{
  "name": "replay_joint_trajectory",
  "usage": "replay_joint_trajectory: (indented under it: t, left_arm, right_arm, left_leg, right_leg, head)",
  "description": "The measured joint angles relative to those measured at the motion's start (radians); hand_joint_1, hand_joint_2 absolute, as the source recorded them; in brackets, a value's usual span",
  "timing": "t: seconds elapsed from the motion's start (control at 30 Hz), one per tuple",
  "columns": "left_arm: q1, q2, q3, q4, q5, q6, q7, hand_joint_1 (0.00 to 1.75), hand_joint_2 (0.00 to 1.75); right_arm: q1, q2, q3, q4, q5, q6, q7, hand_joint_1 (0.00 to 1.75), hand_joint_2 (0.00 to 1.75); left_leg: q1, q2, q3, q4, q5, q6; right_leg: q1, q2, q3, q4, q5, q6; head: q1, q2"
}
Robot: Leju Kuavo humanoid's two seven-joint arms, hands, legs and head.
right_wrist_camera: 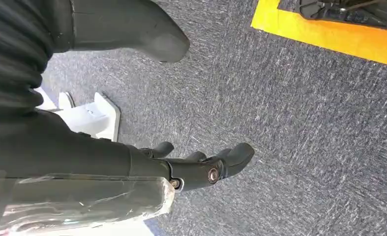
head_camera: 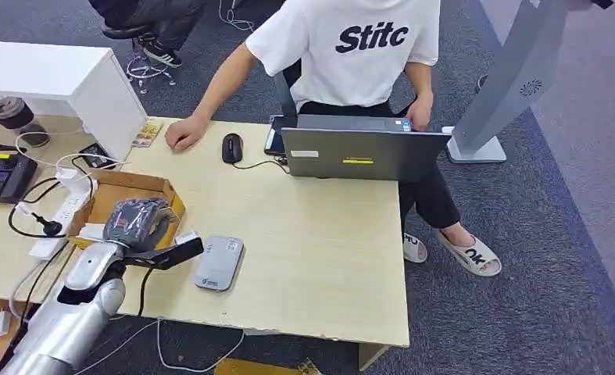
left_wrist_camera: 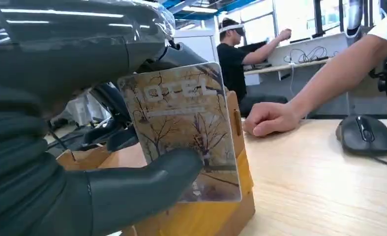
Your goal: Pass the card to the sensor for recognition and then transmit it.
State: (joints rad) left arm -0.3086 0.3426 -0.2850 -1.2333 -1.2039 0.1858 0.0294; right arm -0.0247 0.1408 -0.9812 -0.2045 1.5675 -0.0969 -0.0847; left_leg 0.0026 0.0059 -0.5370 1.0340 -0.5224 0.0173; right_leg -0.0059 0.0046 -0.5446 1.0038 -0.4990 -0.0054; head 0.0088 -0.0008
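**Left hand holds the card at the box**

The left hand point(head_camera: 136, 221) sits at the near left of the table point(head_camera: 320, 258), over the open cardboard box point(head_camera: 132, 187). In the left wrist view it grips the hotel card point(left_wrist_camera: 184, 130) upright, thumb pressed on the face, with the card's lower edge apparently just against the box wall, though the angle makes contact hard to judge. The grey card sensor point(head_camera: 219, 262) lies flat on the table just right of the hand. Farther off, a person's hand point(head_camera: 184, 133) rests beside a black mouse point(head_camera: 232, 147) and a laptop point(head_camera: 362, 152). The right hand point(right_wrist_camera: 201, 164) hangs over grey carpet point(right_wrist_camera: 304, 123), fingers loosely spread, holding nothing.
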Motion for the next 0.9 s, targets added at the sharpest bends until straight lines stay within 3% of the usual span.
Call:
replay_joint_trajectory:
  t: [0.6,0.9]
  left_arm:
    - [-0.059,0.047,0.033,-0.023,-0.020,0.000,-0.004,1.75,1.75]
    - [-0.223,0.084,0.041,-0.008,-0.066,-0.003,0.018,1.75,1.75]
  right_arm:
    - [0.001,-0.001,0.012,0.000,0.000,-0.008,0.004,0.00,1.75]
    - [0.001,-0.006,0.054,0.001,0.000,-0.015,-0.002,0.00,1.75]
  left_leg:
    - [0.000,0.000,0.000,0.000,0.000,0.000]
    - [0.000,0.000,0.000,0.000,0.001,0.000]
  right_leg:
    - [0.000,0.000,0.000,0.000,0.000,0.000]
    - [0.000,0.000,0.000,0.000,0.000,0.000]
  head:
    - [0.000,0.000]
    - [0.000,0.000]
